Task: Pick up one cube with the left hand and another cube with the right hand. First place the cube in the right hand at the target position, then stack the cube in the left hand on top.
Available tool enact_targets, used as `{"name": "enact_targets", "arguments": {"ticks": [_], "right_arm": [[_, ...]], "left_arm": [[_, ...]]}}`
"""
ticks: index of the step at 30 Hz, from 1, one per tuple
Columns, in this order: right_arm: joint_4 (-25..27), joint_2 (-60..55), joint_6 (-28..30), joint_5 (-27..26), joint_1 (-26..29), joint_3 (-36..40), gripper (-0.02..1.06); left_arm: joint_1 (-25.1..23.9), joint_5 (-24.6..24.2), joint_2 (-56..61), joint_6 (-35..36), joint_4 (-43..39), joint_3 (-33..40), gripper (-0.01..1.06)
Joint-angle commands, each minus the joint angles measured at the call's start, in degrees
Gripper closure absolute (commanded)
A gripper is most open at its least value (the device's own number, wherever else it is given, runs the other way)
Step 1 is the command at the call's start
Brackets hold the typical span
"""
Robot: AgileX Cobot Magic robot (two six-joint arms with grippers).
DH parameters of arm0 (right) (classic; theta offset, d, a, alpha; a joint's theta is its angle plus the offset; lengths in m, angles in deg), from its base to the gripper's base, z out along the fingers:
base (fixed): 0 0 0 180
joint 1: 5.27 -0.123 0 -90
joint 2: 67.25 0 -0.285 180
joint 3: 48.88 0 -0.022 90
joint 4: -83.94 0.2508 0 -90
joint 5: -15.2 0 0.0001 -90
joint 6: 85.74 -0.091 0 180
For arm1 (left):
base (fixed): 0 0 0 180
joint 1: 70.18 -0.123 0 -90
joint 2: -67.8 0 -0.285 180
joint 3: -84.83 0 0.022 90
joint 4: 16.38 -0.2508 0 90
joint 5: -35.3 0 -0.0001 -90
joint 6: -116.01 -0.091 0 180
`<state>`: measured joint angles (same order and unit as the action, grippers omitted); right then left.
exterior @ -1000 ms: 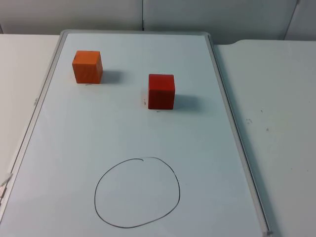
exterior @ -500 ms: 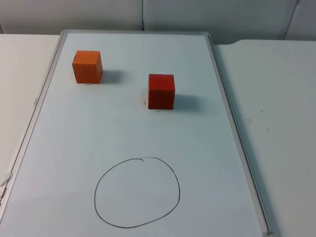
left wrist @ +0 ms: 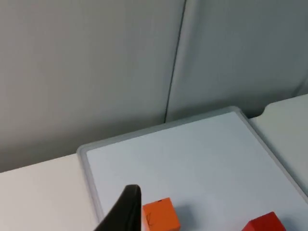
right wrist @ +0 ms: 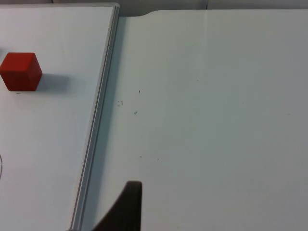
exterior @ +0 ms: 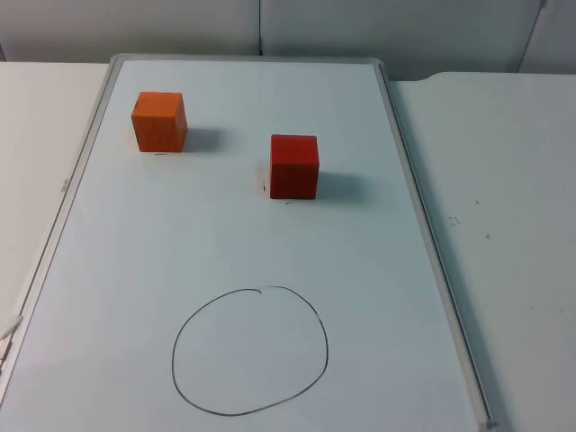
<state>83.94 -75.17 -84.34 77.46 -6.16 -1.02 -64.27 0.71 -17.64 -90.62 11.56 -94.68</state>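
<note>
Red cube [right wrist: 19, 71] rests on the framed whiteboard [right wrist: 57, 144], beside the white table [right wrist: 216, 120].

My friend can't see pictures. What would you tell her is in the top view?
Two cubes sit apart on a whiteboard lying flat on a white table: an orange cube farther back on the left, a red cube near the middle. Closer to the camera, a hand-drawn black circle has nothing inside it.

Black fingertips of the two grippers

The left gripper's fingertip [left wrist: 126, 211] is a matt black, tapering blade with a rounded tip; the right gripper's fingertip [right wrist: 126, 207] has the same dark, curved, pointed shape.
</note>
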Motion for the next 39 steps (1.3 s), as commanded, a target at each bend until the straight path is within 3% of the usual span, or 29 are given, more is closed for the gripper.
{"name": "enact_targets", "arguments": {"ticks": [1,5,9,18,39], "right_arm": [[0.00,0.13,0.06,-0.51,0.41,0.23,-0.01],[0.00,0.13,0.06,-0.51,0.41,0.23,-0.01],[0.00,0.13,0.06,-0.51,0.41,0.23,-0.01],[0.00,0.13,0.06,-0.51,0.41,0.23,-0.01],[0.00,0.13,-0.16,-0.51,0.40,0.23,-0.01]], "left_arm": [[2.31,2.82,-4.20,-0.20,-0.40,-1.68,0.00],[3.94,7.61,-13.34,3.44,-2.19,-3.95,0.00],[3.94,9.02,-20.07,5.68,-3.12,-5.29,0.00],[4.29,9.13,-35.02,14.91,-9.06,-10.96,0.00],[7.36,10.47,-52.41,18.75,-12.66,-19.07,0.00]]}}
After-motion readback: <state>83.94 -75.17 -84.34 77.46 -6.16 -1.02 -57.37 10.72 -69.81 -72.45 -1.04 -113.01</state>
